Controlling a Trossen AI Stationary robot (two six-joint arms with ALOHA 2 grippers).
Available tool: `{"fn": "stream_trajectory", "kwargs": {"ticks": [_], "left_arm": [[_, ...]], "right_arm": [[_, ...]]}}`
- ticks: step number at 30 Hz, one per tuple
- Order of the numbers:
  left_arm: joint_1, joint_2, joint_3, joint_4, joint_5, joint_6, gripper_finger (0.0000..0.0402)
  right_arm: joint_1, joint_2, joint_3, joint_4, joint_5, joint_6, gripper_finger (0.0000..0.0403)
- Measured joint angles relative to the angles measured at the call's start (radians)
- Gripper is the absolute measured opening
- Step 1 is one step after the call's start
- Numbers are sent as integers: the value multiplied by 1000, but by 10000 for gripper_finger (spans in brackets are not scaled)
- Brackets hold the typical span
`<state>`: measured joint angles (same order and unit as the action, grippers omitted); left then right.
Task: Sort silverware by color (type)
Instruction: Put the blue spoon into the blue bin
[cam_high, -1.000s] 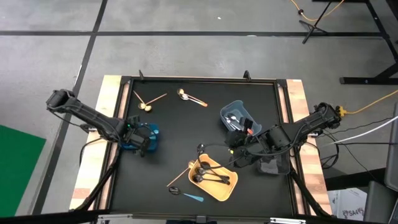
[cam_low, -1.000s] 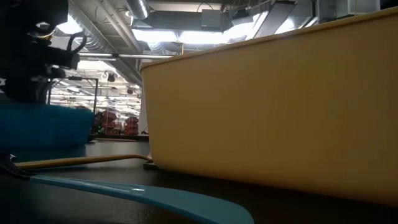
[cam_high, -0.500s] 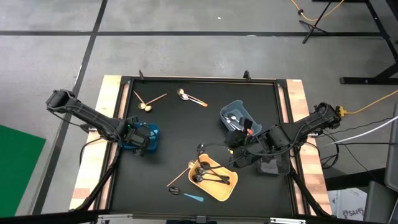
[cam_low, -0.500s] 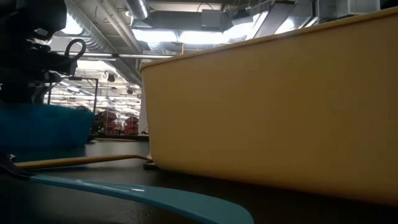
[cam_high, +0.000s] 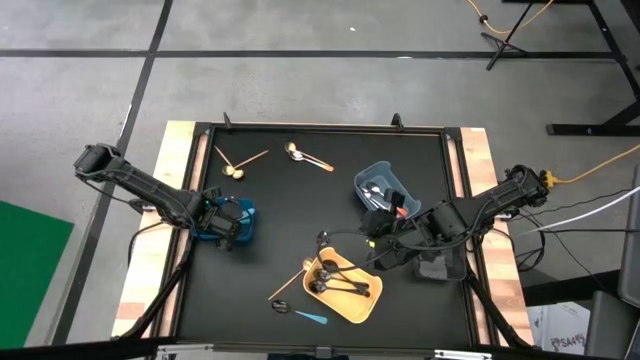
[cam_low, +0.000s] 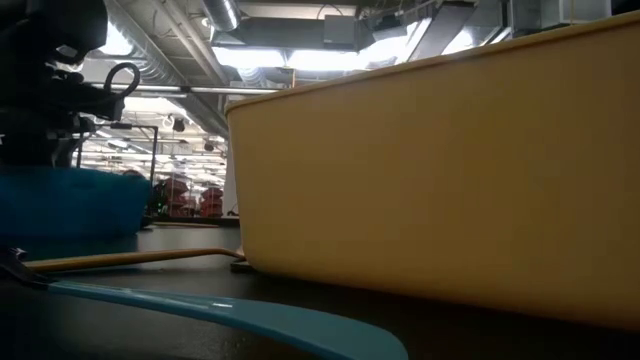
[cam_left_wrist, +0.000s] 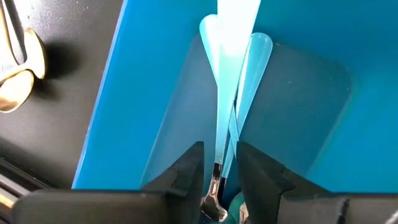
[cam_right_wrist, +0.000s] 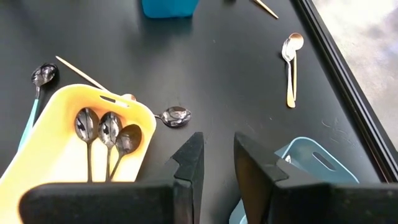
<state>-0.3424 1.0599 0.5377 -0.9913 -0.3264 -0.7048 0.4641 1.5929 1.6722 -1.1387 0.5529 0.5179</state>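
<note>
My left gripper (cam_high: 228, 225) points down into the blue bin (cam_high: 242, 214), open. In the left wrist view its fingers (cam_left_wrist: 186, 174) stand on either side of the light-blue-handled spoons (cam_left_wrist: 227, 74) that lie on the bin's floor (cam_left_wrist: 298, 112). My right gripper (cam_high: 383, 248) hovers open with nothing between its fingers (cam_right_wrist: 218, 140), above the table between the yellow bin (cam_right_wrist: 144, 121) and the pale blue bin (cam_right_wrist: 311, 162). Three black spoons (cam_right_wrist: 106, 127) lie in the yellow bin. Loose on the table are gold spoons (cam_high: 235, 165) and an orange-handled spoon (cam_high: 308, 158).
Near the front edge lie a light-blue-handled spoon (cam_high: 310, 317), a wooden-handled one (cam_high: 290, 283) and a dark spoon head (cam_right_wrist: 176, 116) beside the yellow bin (cam_high: 360, 305). The pale blue bin (cam_high: 378, 185) holds silverware. A dark bin (cam_high: 435, 265) sits under the right arm.
My left gripper has rolled a little at the wrist while staying over the blue bin. The right arm and the spoons on the table have kept still.
</note>
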Motion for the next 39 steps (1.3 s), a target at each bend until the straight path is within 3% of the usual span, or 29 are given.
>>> {"fn": "stream_trajectory", "kwargs": {"ticks": [17, 23, 30, 39], "left_arm": [[0, 0, 3, -4, 19, -70, 99], [0, 0, 61, -39, 52, -72, 99], [0, 0, 116, -40, -14, -71, 99], [0, 0, 116, -15, -28, -71, 99]], "right_arm": [[0, 0, 0, 30, 0, 0, 78], [0, 0, 0, 30, 0, 0, 78], [0, 0, 0, 30, 0, 0, 78], [0, 0, 0, 30, 0, 0, 78]]}}
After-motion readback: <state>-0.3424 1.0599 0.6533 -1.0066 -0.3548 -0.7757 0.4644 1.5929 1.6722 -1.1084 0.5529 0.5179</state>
